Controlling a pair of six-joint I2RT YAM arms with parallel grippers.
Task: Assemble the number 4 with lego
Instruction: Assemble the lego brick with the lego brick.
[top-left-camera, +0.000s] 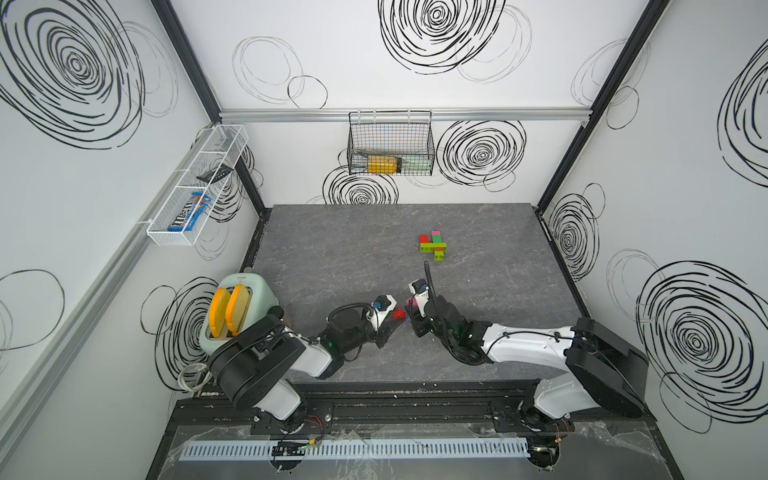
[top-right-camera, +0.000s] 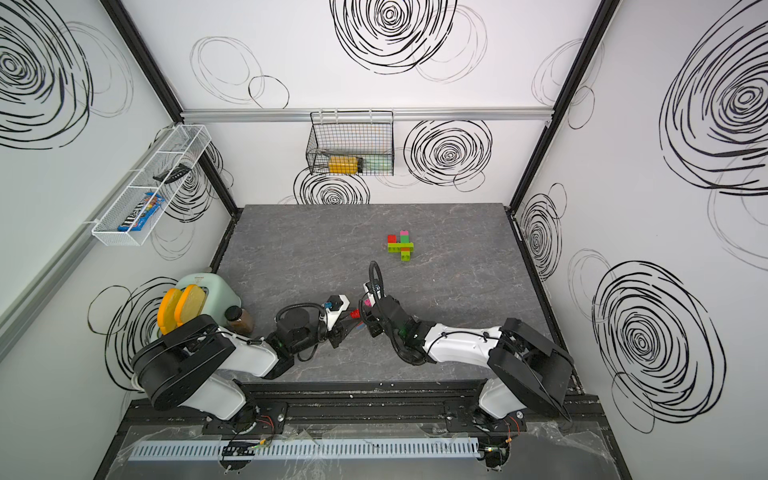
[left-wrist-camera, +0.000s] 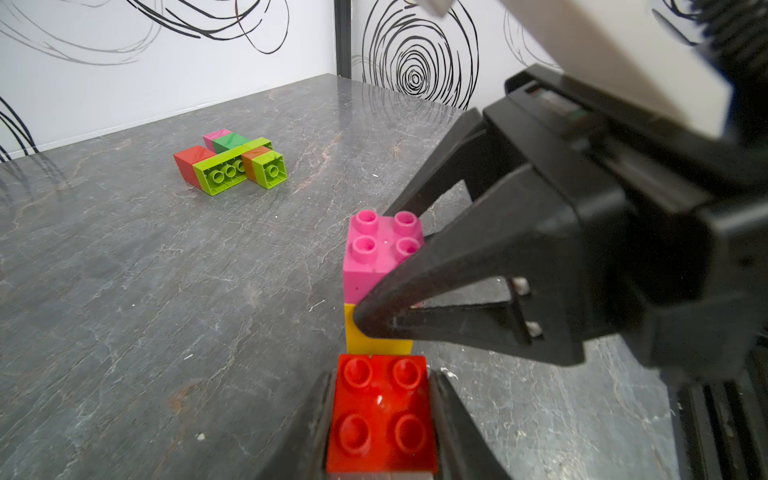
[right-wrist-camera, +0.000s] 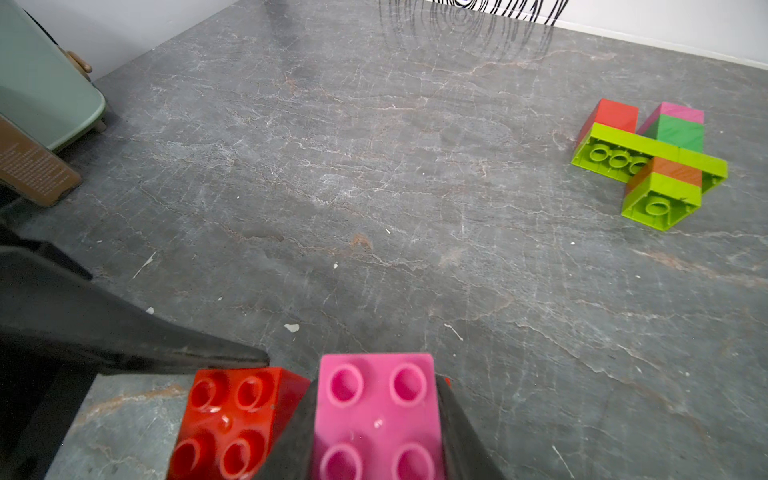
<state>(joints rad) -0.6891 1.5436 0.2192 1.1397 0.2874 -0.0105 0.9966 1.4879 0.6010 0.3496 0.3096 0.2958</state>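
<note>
Behind the L pincer (left-wrist-camera: 380, 432), back by its arm, stand a toaster (top-left-camera: 239, 307) & brown jar (top-right-camera: 240, 319): well apart, no threat. The L pincer is clamped on a red brick (left-wrist-camera: 380, 399), one finger per side, studs up. Just ahead of its tips is the R pincer (right-wrist-camera: 378, 436), closed across a pink brick (left-wrist-camera: 380, 249) w/ a yellow brick (left-wrist-camera: 374, 338) stuck under it. Red is just beside yellow; can't tell if they touch. Risks, my read: both loads have studs facing the same way, so pushing them together sideways locks nothing & could shear pink off yellow, since R's near finger crosses that seam. Fingertips of both pincers crowd one spot, so a nudge may twist a brick in its grip or drop it. Further out, past the R pincer & to its right, the built lego cluster (top-left-camera: 434, 246) (red, lime, pink, dk green, orange) lies flat on the table, looking 4-ish. A dropped brick or wide swing could scatter it.
</note>
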